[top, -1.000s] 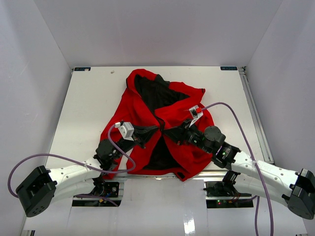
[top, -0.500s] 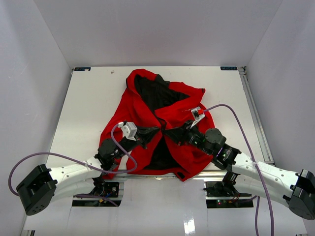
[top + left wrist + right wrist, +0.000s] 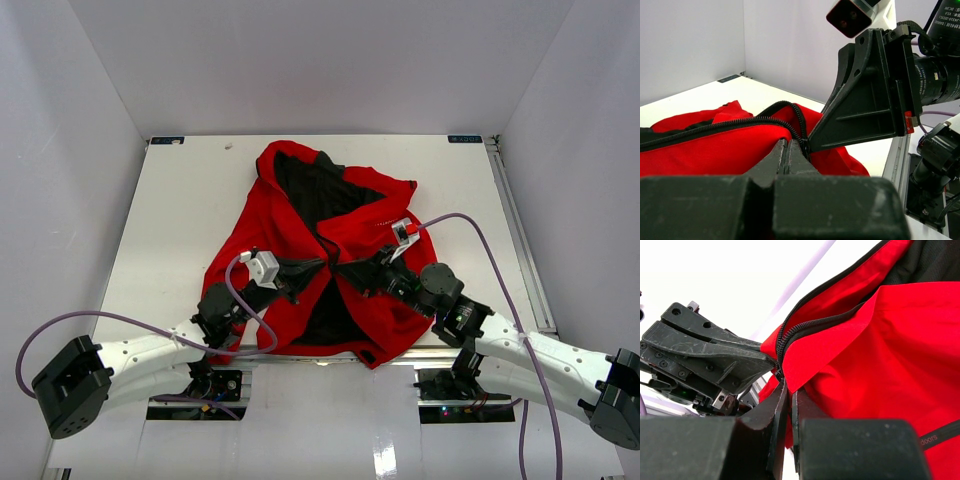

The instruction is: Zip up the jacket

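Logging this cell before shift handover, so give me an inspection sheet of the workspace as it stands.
Surface: white table, with the garment spread over its middle.
Job's things: red jacket lies front up, black lining showing; zipper not yet closed, front gaping above and below where the grippers meet.
Clutter: nothing seen.
Grippers: left gripper shut on the jacket at the zipper teeth; right gripper pinching the opposite front edge, tip to tip with the left.
Cables: purple cable loops beside the left arm; a second arcs over the right arm.
Surroundings: white walls on three sides; metal rail along the table's right edge.
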